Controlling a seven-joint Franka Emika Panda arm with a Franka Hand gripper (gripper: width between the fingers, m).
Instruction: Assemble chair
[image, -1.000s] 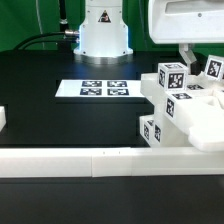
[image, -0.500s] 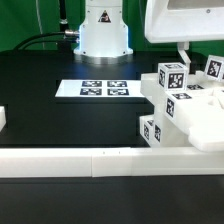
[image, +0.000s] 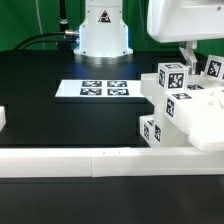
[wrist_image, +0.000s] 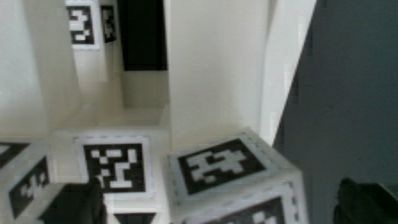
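In the exterior view you had the chair (image: 180, 105), a cluster of white tagged parts, on the black table (image: 60, 115) at that view's right, just behind the long white border rail (image: 70, 160) and right of the marker board (image: 106, 89), while the arm's white body (image: 185, 20) hung directly over it, one finger showing below it. In the wrist view your fingers (wrist_image: 68, 203) stood wide apart and gripped nothing, with the chair's tagged white blocks right between and below their dark tips.
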